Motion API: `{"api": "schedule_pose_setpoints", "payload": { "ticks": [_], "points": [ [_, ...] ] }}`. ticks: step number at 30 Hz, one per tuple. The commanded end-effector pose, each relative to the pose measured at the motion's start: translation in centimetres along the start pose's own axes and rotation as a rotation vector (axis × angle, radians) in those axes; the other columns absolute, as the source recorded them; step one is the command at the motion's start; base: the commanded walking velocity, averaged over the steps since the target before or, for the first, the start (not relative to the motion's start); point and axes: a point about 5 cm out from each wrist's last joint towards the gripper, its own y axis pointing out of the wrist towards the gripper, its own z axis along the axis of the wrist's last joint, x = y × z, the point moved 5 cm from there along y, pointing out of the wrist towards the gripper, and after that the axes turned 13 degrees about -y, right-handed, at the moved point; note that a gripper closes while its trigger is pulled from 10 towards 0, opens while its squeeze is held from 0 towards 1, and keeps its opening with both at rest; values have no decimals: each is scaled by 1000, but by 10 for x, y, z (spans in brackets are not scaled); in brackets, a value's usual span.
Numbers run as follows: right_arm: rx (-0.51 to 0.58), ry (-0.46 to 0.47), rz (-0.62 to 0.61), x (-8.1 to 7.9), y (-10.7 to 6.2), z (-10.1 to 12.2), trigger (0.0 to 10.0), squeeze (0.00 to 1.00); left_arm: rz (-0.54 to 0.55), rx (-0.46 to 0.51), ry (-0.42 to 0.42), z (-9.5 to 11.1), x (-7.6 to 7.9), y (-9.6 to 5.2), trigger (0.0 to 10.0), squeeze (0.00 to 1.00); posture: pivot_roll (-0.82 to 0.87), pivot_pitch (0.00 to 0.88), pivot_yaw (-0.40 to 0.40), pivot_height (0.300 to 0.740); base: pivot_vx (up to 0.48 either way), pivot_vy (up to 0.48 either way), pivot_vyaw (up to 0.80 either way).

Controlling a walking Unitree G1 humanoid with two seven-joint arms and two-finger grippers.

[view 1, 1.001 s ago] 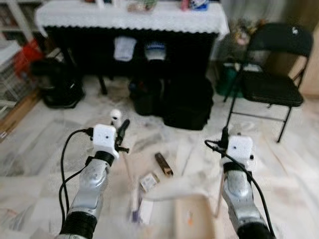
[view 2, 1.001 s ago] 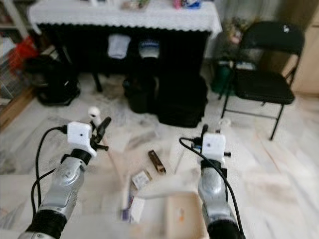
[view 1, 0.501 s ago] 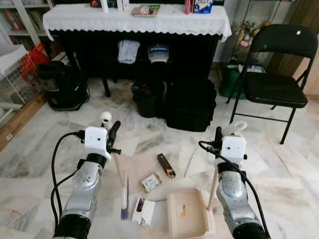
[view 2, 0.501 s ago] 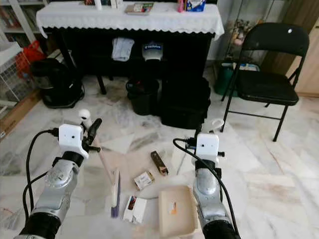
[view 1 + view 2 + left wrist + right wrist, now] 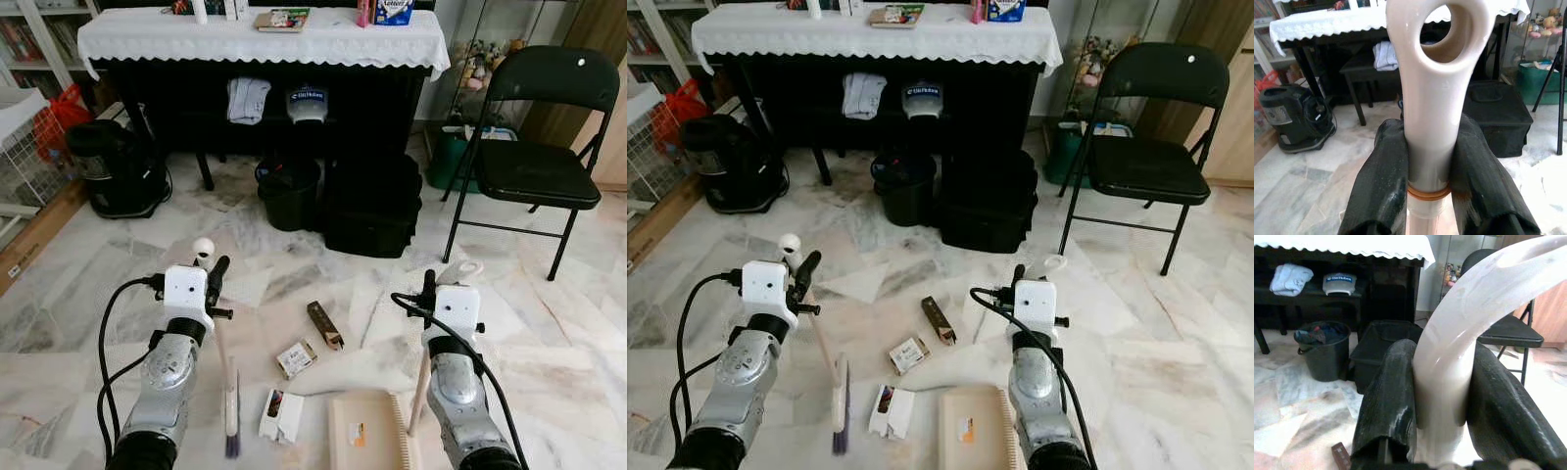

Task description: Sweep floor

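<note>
My left gripper [image 5: 212, 278] is shut on the cream broom handle [image 5: 1436, 88], just below its ring-shaped end. The handle slants down to a brush head [image 5: 232, 419] with purple bristles, which rests on the marble floor in front of me. My right gripper [image 5: 429, 286] is shut on the curved cream handle [image 5: 1459, 333] of a beige dustpan [image 5: 364, 438] that sits on the floor at the bottom of the view. Between them lies litter: a brown box [image 5: 324, 324], a small carton [image 5: 296, 357] and a white packet [image 5: 282, 415].
A black table with a white lace cloth [image 5: 265, 34] stands ahead, with a black bucket [image 5: 290, 192] and a black bag [image 5: 372, 204] under it. A black folding chair [image 5: 537, 166] is at the right and a dark appliance [image 5: 116, 166] at the left.
The view was blurred and is now sharp, so the camera has moved. The brush head has slid a little nearer to me and leftwards. Both grips are unchanged.
</note>
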Motion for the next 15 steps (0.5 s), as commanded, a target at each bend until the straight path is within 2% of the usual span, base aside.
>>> {"api": "schedule_pose_setpoints", "payload": {
  "ticks": [1, 9, 15],
  "points": [
    [32, -8, -1, -1, 3, 7, 10000, 0, 11, 39, 23, 8, -6, 0, 10000, 0, 106, 30, 23, 740, 0, 0, 0],
    [5, -31, 10, -4, 4, -2, 10000, 0, 20, 32, 18, 4, -9, 0, 10000, 0, 116, 31, 25, 740, 0, 0, 0],
    [15, -32, 19, -6, 8, 1, 10000, 0, 33, 27, 12, 2, -12, -1, 10000, 0, 115, 25, 15, 740, 0, 0, 0]
  ]
}}
